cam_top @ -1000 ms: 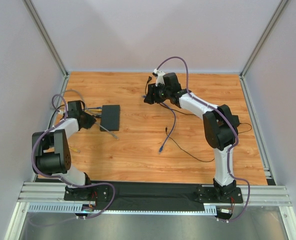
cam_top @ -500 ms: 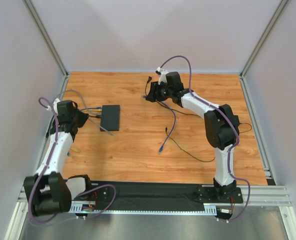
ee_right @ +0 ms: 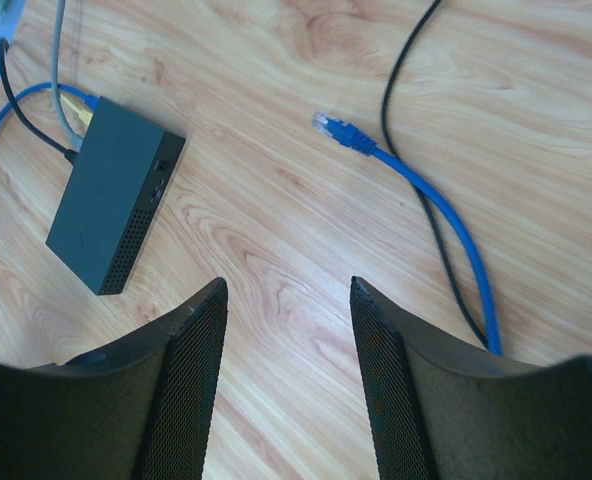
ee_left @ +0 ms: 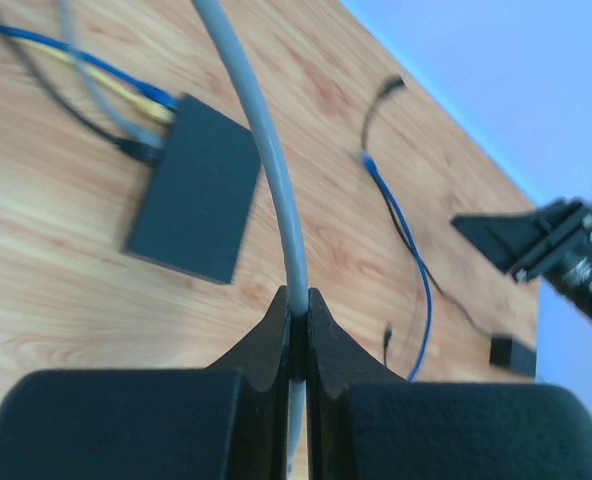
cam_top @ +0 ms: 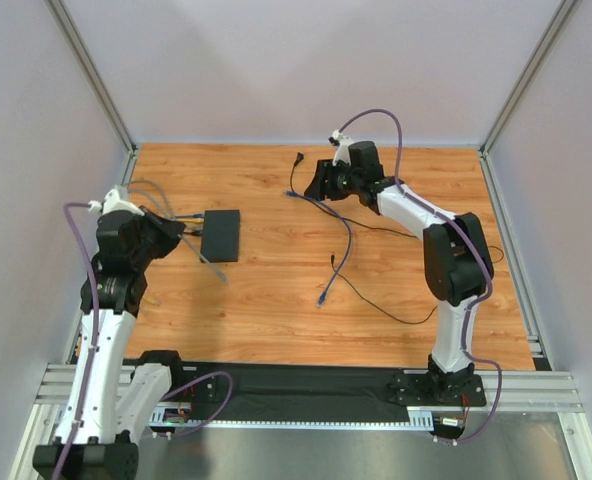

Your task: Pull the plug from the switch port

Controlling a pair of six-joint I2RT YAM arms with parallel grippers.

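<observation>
We see the switch (cam_top: 221,235) left of centre on the table (cam_top: 276,330), plugged cables (cam_top: 189,222) at its left edge. Left gripper (ee_left: 296,303) sits just left, pinching the looping cable (ee_left: 276,170). Loose cable (cam_top: 344,250) lies right, right gripper (cam_top: 314,185) behind it.

The left gripper (ee_left: 296,303) is pinching a grey cable (ee_left: 266,150), jaws closed on it. Beyond, the switch (ee_left: 196,190) is lying flat, with blue, yellow and black cables (ee_left: 126,85) entering its left edge.
</observation>
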